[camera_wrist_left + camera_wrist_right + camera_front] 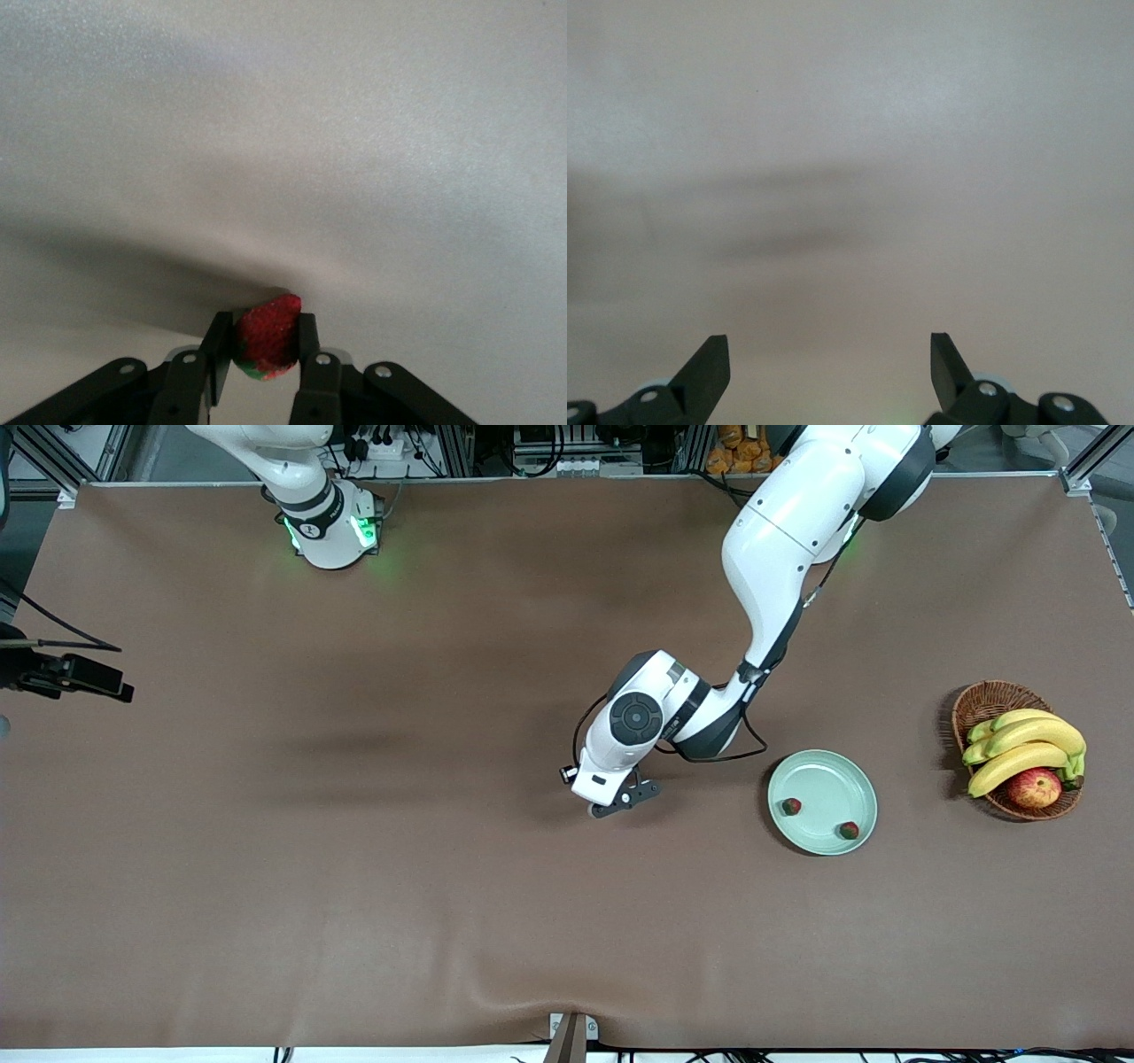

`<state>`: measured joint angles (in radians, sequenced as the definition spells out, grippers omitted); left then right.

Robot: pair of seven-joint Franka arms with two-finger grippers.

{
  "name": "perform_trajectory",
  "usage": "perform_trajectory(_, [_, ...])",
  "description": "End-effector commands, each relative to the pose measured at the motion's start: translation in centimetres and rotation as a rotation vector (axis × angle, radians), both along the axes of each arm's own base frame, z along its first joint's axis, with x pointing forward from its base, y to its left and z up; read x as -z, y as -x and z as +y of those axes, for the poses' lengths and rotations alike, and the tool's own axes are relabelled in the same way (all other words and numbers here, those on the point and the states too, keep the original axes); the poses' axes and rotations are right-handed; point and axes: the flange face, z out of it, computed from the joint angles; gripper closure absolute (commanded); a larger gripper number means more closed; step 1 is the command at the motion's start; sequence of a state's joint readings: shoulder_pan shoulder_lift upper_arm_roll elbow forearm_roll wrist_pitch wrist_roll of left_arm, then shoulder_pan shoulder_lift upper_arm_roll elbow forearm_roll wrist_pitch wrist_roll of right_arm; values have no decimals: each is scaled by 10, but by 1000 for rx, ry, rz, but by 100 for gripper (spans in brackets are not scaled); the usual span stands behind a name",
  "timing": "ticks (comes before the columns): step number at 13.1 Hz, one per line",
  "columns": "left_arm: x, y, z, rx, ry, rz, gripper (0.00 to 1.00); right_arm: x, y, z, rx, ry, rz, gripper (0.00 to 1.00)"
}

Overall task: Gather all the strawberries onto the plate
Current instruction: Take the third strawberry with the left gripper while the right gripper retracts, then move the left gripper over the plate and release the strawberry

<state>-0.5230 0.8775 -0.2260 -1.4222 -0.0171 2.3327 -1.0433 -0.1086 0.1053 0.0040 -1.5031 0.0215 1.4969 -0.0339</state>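
Note:
My left gripper (624,801) is shut on a strawberry (266,339), red with a green top, pinched between its two fingers (307,341). It is low over the bare brown table, beside the plate toward the right arm's end. The pale mint-green plate (824,778) holds two strawberries, one (791,806) on the side toward my left gripper and one (849,830) near its rim nearest the front camera. My right gripper (830,341) is open and empty over bare table. It is at the edge of the front view; that arm waits.
A brown wicker basket (985,700) with bananas (1023,748) and a red-yellow apple (1034,787) stands beside the plate at the left arm's end of the table. My black right gripper (66,676) juts in at the right arm's end.

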Motion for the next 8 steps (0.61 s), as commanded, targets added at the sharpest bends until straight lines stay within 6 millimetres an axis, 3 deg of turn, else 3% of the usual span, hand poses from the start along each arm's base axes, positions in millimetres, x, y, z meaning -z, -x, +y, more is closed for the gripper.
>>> perform_trajectory(1, [-28,-35,33,22,7,-56,100,-10,14,3,-12,21,25,0])
perform_trajectory(5, [-74,-63,99,105,-45,12,100,-30,25,4,-6,18,52,0])
perform_trajectory(8, [-92,-85,171,240,-66,75,100,-30,25,10,-13,30,57,0])
